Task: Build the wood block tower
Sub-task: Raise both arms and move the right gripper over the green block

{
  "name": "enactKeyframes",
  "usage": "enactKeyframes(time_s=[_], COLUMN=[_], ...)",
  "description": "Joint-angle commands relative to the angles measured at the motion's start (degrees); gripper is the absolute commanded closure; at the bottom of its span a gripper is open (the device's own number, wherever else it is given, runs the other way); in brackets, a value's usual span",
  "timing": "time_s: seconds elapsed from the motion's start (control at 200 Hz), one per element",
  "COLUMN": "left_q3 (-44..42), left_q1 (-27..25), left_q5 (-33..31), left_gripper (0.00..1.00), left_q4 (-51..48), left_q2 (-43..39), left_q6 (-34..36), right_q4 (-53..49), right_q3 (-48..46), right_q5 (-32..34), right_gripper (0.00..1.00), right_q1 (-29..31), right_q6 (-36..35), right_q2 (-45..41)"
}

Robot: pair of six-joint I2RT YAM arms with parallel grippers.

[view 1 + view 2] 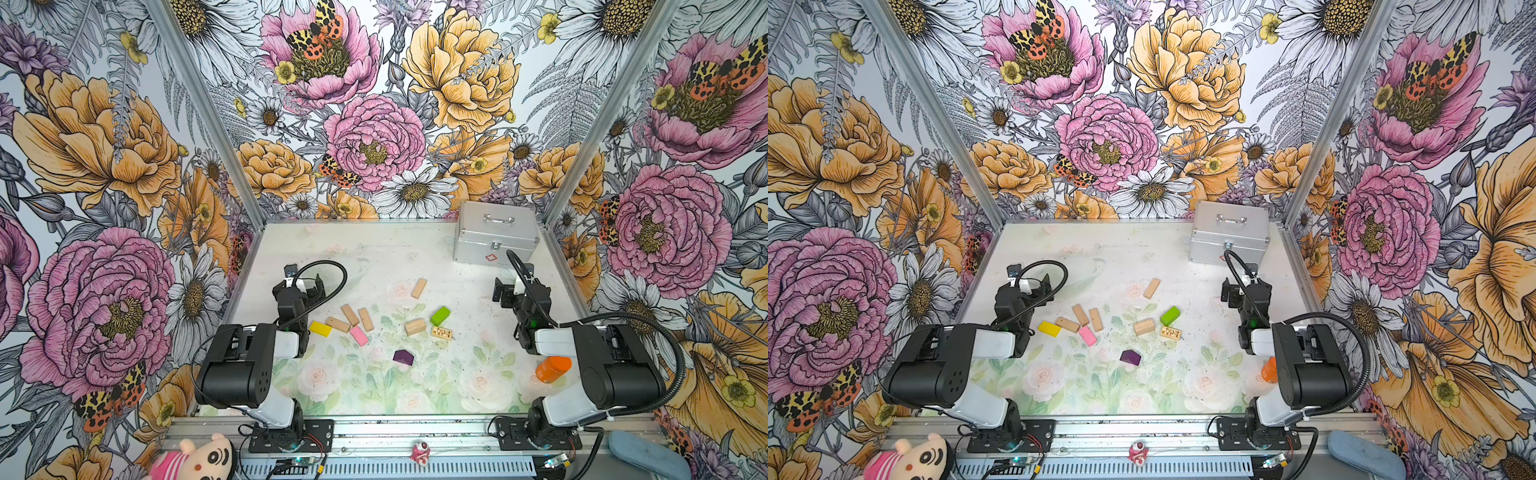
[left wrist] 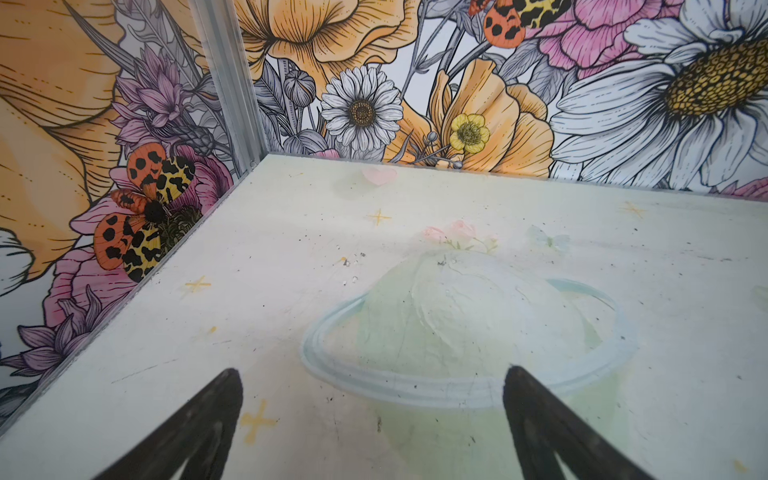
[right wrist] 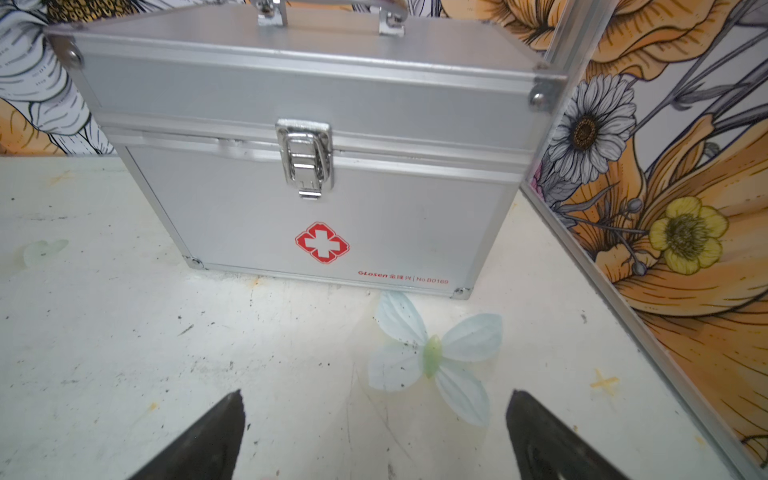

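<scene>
The black left pincer point(image 1: 303, 285) and black right pincer point(image 1: 516, 286) both gape wide, empty. Small tan and painted wooden blocks point(image 1: 350, 314) lie scattered between them, touching neither.

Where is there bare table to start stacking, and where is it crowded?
Bare: far strip between the left gripper and the silver case; near strip between purple block and front rail. Crowded: mid-table, yellow block to green block.

Left arm point(image 1: 249, 365), right arm point(image 1: 602, 365): black-white shells, corrugated black cables point(image 1: 623, 314).

a silver case point(image 1: 496, 232) sits in the far right corner, an orange bottle point(image 1: 552, 369) nearer.
</scene>
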Motion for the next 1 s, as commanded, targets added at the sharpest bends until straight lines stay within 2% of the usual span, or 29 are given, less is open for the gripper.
enactKeyframes(time_s=[0.0, 0.1, 0.195, 0.305, 0.355, 0.4, 0.46, 0.53, 0.765, 0.856, 0.996], left_q3=[2.6, 2.5, 4.8, 8.3, 10.1, 12.1, 14.5, 15.7, 16.3, 16.3, 14.6], left_q1=[-1.0, -3.5, -7.8, -12.9, -15.4, -17.4, -20.0, -24.0, -35.5, -38.5, -42.8], left_q5=[-1.2, -8.4, -14.9, -17.6, -18.6, -19.0, -17.3, -17.6, -23.3, -26.8, -28.1], left_gripper=[0.01, 0.01, 0.01, 0.01, 0.01, 0.01, 0.01, 0.01, 0.01, 0.01, 0.01], left_q4=[-4.8, -6.9, -14.2, -23.1, -27.1, -31.4, -36.7, -40.2, -51.4, -57.8, -65.9], left_q2=[-4.3, -7.4, -11.1, -14.5, -15.7, -16.7, -18.2, -20.3, -28.7, -32.2, -38.1], left_q6=[0.9, 1.8, 2.9, 2.0, 1.4, -0.1, -1.9, -4.0, -11.5, -16.3, -25.0], right_q4=[-15.3, -25.6, -32.6, -39.7, -45.3, -47.9, -46.9, -48.8, -63.8, -66.8, -72.4], right_q3=[7.4, 12.5, 16.0, 19.1, 20.9, 21.2, 19.4, 18.7, 21.0, 21.3, 23.5], right_q5=[3.7, 7.1, 10.6, 12.6, 11.5, 7.5, -0.2, -2.4, 5.3, 5.6, 7.1], right_gripper=[0.00, 0.00, 0.00, 0.00, 0.00, 0.00, 0.00, 0.00, 0.00, 0.01, 0.05], right_q1=[1.8, 4.5, 7.6, 10.2, 10.0, 9.8, 9.4, 10.1, 16.1, 17.7, 20.5], right_q6=[0.5, 3.8, 7.7, 15.2, 21.5, 24.3, 24.4, 24.8, 25.1, 26.4, 29.1], right_q2=[-5.4, -7.9, -10.5, -14.4, -16.8, -19.2, -22.0, -24.6, -32.4, -34.9, -34.5])
